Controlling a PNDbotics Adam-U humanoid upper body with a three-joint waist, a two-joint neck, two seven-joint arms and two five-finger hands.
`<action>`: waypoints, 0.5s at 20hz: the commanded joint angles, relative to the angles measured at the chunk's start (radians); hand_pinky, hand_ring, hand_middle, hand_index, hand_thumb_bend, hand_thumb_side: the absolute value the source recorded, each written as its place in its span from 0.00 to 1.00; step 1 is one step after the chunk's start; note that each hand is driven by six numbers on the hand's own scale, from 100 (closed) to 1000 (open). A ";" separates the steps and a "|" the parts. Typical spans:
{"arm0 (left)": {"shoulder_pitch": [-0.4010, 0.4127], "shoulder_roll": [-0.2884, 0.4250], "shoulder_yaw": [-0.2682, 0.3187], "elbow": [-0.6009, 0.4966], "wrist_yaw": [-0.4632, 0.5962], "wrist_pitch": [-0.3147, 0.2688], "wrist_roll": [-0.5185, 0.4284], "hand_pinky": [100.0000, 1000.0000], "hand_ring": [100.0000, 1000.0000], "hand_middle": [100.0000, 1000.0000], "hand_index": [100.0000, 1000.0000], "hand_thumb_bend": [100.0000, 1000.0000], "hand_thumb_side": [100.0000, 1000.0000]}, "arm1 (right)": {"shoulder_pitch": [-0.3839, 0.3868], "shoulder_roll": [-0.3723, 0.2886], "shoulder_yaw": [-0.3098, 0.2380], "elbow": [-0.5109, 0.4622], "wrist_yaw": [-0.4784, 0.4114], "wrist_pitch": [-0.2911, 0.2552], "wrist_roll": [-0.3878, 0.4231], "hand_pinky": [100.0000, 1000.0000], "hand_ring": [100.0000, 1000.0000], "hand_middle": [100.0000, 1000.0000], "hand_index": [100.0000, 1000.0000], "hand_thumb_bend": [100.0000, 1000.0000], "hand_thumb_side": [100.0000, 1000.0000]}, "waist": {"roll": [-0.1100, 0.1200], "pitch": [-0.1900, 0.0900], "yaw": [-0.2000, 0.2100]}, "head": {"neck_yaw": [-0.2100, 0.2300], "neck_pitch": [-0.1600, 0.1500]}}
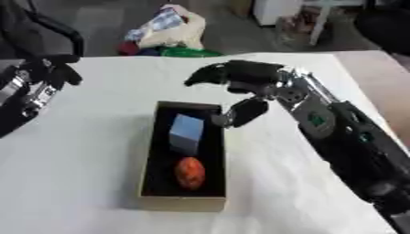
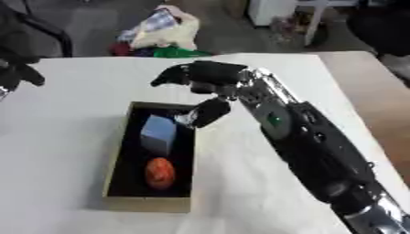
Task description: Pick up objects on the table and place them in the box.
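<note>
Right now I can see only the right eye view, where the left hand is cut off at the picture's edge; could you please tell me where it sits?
Observer: In the left eye view the left hand shows only in part. It is near the far left edge of the table, well apart from the box.
Operator: Thank you. Does its arm reach across the table toward the box?
Observer: No. Its black and silver wrist runs from the hand down to the picture's left edge, wholly left of the box.
</note>
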 commanded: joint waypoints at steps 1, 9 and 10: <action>-0.009 0.009 0.012 -0.024 0.013 0.000 0.004 0.76 0.63 0.58 0.88 0.00 0.96 | 0.009 -0.038 -0.047 -0.067 -0.031 0.033 -0.059 0.79 0.85 0.80 0.94 0.00 0.65 | 0.005 -0.012 -0.003 | 0.008 -0.008; 0.005 -0.004 0.008 -0.045 0.043 -0.007 0.006 0.76 0.63 0.58 0.88 0.00 0.95 | 0.109 -0.037 -0.120 -0.134 -0.059 0.106 -0.204 0.76 0.85 0.79 0.94 0.00 0.62 | 0.006 -0.005 -0.004 | 0.039 0.005; 0.008 -0.005 0.008 -0.048 0.046 -0.009 0.007 0.76 0.63 0.58 0.88 0.00 0.95 | 0.121 -0.034 -0.126 -0.139 -0.064 0.114 -0.220 0.76 0.85 0.79 0.94 0.00 0.62 | 0.007 -0.004 -0.004 | 0.046 0.011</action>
